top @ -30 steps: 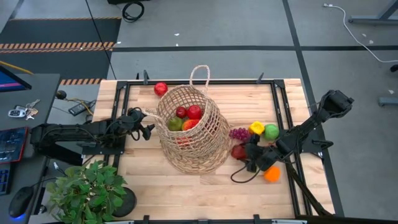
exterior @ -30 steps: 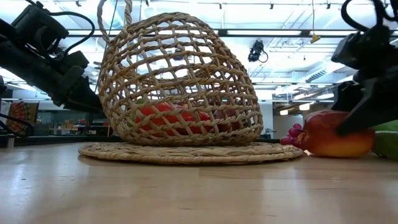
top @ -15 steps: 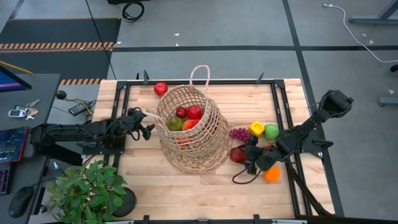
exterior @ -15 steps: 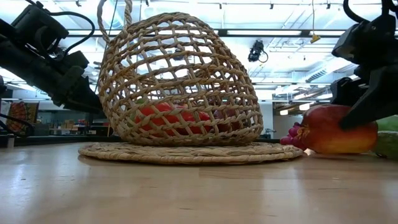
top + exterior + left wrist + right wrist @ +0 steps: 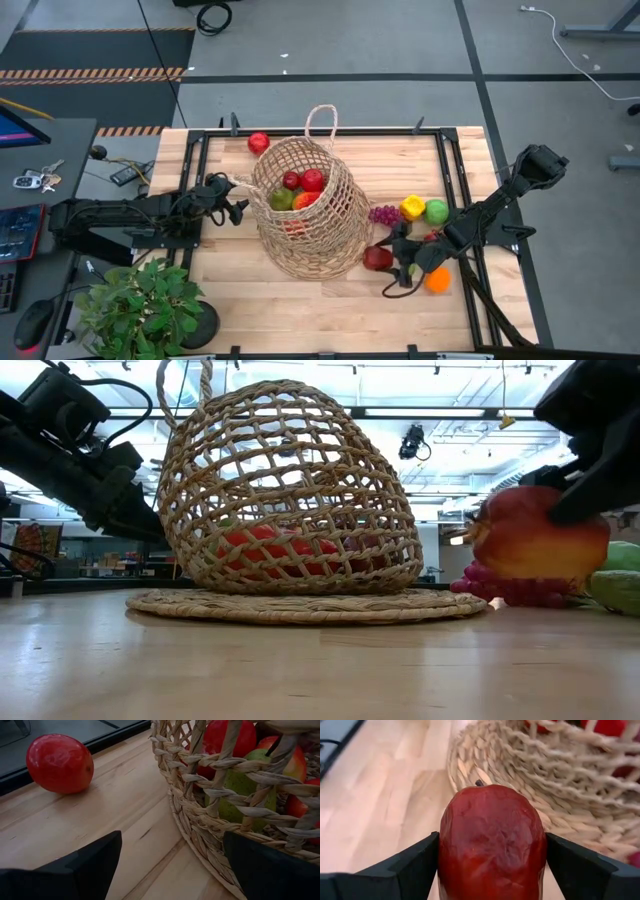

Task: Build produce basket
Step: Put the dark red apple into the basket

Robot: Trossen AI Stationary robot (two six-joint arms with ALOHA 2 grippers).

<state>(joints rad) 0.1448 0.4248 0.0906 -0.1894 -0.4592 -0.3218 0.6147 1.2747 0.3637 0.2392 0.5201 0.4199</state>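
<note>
Red-yellow mango [image 5: 491, 842] is pinched in my right gripper [image 5: 392, 262], lifted just off the table at the basket's [image 5: 310, 225] 4 o'clock. Risk: it clips the wicker wall or slips from the pads. Left gripper [image 5: 235, 205] waits spread at 9 o'clock.

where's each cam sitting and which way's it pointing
High: overhead, straight down on the table; both arms show.
Low: table height, level across at the basket; arms at both edges.
Left wrist: past the open left gripper at the basket's rim.
Right wrist: right gripper holding the mango.
Low and right wrist share that mango.
</note>
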